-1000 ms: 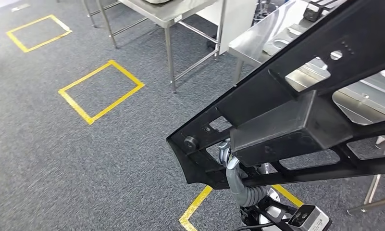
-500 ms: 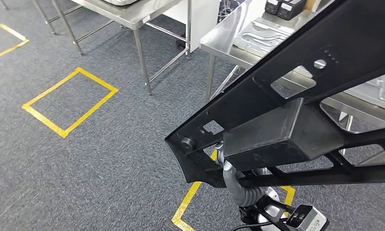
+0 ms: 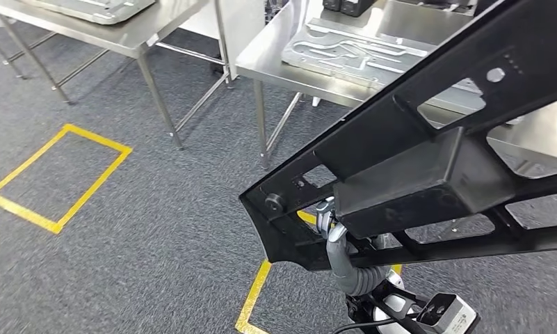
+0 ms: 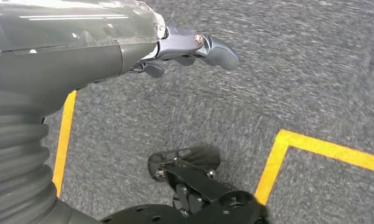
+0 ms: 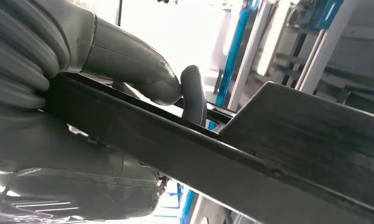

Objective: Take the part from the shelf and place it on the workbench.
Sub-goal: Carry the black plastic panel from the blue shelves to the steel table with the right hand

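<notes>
Right hand point(image 5: 129, 70) clamps black part point(image 3: 428, 160), thumb over edge, carried near, right. Left hand point(image 4: 194, 46) empty, fingers loosely apart (hanging). Advice: keep part level, clear workbench point(image 3: 275, 56) edge before lowering.

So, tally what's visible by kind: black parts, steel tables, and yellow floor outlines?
Black part, carried: 1
Steel tables: 2
Yellow tape outlines on the floor: 2
Total: 5
</notes>
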Controlling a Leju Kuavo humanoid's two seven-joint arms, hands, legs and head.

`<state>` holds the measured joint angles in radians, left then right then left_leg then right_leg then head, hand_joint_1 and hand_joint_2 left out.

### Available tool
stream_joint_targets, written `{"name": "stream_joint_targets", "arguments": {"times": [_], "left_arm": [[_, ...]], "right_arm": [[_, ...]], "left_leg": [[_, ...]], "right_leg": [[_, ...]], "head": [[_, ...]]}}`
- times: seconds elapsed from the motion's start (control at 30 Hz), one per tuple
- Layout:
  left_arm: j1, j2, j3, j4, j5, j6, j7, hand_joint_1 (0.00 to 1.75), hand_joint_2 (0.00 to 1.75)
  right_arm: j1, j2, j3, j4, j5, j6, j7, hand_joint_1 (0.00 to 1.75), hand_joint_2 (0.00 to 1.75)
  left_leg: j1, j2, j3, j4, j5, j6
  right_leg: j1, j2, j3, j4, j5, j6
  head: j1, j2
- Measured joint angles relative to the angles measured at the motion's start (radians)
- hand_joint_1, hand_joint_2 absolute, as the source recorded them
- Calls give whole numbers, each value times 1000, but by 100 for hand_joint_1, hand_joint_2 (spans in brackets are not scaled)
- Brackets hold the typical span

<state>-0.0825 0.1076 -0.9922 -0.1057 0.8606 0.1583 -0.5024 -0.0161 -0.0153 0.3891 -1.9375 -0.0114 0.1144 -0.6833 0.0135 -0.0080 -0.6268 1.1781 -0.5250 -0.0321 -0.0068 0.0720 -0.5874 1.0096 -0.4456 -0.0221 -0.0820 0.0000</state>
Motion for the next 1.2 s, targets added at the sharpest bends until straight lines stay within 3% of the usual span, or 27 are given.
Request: {"name": "stream_joint_targets", "arguments": {"times": [0.03,0.1,0.13,0.17,0.2,0.27,0.33,0.4,0.43,0.47,0.53,0.6,0.63,0.7,0.77,0.83,0.87,0.9,0.93,0.97,1.0,1.07,1.13,1.2], "left_arm": [[-1,1,0,0,0,0,0,0,175],[-2,1,0,0,0,0,1,0,175],[-2,2,0,0,0,-1,1,0,175],[-3,2,0,0,0,-1,2,0,175],[-4,1,0,0,0,0,3,0,175],[-8,0,0,0,0,0,4,0,175],[-6,0,0,0,0,0,8,0,175],[-2,0,1,0,0,0,13,0,175],[-2,0,1,0,0,0,16,0,175],[-3,0,2,0,0,0,18,0,175],[-6,-1,2,0,0,-1,20,0,175],[-7,-1,3,0,0,0,23,0,175],[-7,-1,4,0,0,-1,26,0,175],[-8,-1,6,0,0,-5,30,0,175],[-9,0,8,0,0,-9,33,0,175],[-8,0,8,0,0,-10,35,0,175],[-5,0,8,0,0,-11,37,0,175],[-2,0,8,0,0,-11,38,0,175],[0,0,8,0,0,-12,39,0,175],[1,0,8,0,0,-12,39,0,175],[1,0,8,0,0,-12,40,0,175],[1,2,8,0,0,-14,40,0,175],[1,3,8,0,0,-15,40,0,175],[-2,2,8,0,0,-16,41,0,175]], "right_arm": [[0,0,0,0,0,0,0,175,175],[0,0,0,0,0,0,0,175,175],[0,1,0,-1,0,0,1,175,175],[1,2,0,-1,1,0,2,175,175],[2,2,0,-2,1,0,4,175,175],[2,3,-2,-4,2,0,6,175,175],[2,3,-3,-4,3,2,8,175,175],[3,4,-5,-3,3,3,9,175,175],[3,4,-5,-2,3,4,10,175,175],[3,4,-6,-1,3,5,11,175,175],[1,6,-6,0,3,8,12,175,175],[-2,9,-6,0,3,10,12,175,175],[-3,10,-6,0,3,11,13,175,175],[-3,14,-7,-1,3,14,13,175,175],[-2,16,-8,-4,4,17,14,175,175],[-2,19,-9,-5,4,18,15,175,175],[-1,21,-9,-5,4,18,15,175,175],[0,21,-10,-5,4,18,15,175,175],[1,21,-10,-5,4,18,15,175,175],[3,21,-10,-5,4,18,15,175,175],[4,21,-11,-5,4,18,15,175,175],[5,21,-11,-5,4,18,15,175,175],[6,21,-11,-6,4,18,15,175,175],[9,21,-11,-6,4,18,15,175,175]], "left_leg": [[2,-27,27,-67,28,5],[2,-68,61,-151,54,14],[1,-73,64,-158,50,20],[0,-61,65,-161,52,25],[1,-49,67,-166,55,32],[6,-23,71,-175,60,46],[5,3,72,-178,60,53],[3,31,72,-178,58,54],[3,44,73,-178,56,53],[3,56,74,-177,55,52],[1,76,80,-176,50,45],[-4,94,86,-175,43,35],[-7,104,88,-175,40,29],[-7,121,94,-177,35,17],[-3,95,86,-146,9,8],[1,43,34,-29,-54,2],[2,28,-1,43,-85,0],[2,21,-30,97,-99,-1],[2,18,-43,116,-93,-2],[2,15,-38,95,-67,-1],[3,7,-17,39,-26,0],[8,-40,36,-95,38,5],[8,-72,60,-155,52,12],[6,-55,63,-159,53,24]], "right_leg": [[1,12,-2,4,-1,3],[-1,36,-11,11,-2,14],[-3,48,-15,12,0,21],[-5,60,-19,10,3,29],[-5,57,-21,12,3,34],[-2,11,-41,51,-22,43],[-3,-46,-97,164,-82,49],[-8,-63,-151,271,-118,55],[-10,-67,-155,279,-110,57],[-11,-73,-137,247,-86,57],[-9,-110,-62,111,-30,51],[-1,-143,-12,18,-6,40],[2,-146,-7,5,-7,36],[2,-121,-8,2,-4,27],[-4,-100,-5,-5,0,16],[-7,-79,-3,-8,2,7],[-6,-67,-3,-8,2,5],[-6,-52,-2,-7,2,4],[-5,-38,-1,-6,1,4],[-5,-23,0,-5,1,6],[-6,-9,2,-3,-1,8],[-6,16,1,5,-6,15],[-7,38,-6,11,-7,27],[-9,55,-11,9,-4,41]], "head": [[0,0],[0,0],[0,0],[0,0],[0,0],[0,0],[1,0],[1,0],[1,0],[0,0],[0,0],[0,0],[0,0],[0,0],[0,0],[0,0],[0,0],[0,0],[0,0],[0,0],[0,0],[0,0],[0,0],[0,0]]}}
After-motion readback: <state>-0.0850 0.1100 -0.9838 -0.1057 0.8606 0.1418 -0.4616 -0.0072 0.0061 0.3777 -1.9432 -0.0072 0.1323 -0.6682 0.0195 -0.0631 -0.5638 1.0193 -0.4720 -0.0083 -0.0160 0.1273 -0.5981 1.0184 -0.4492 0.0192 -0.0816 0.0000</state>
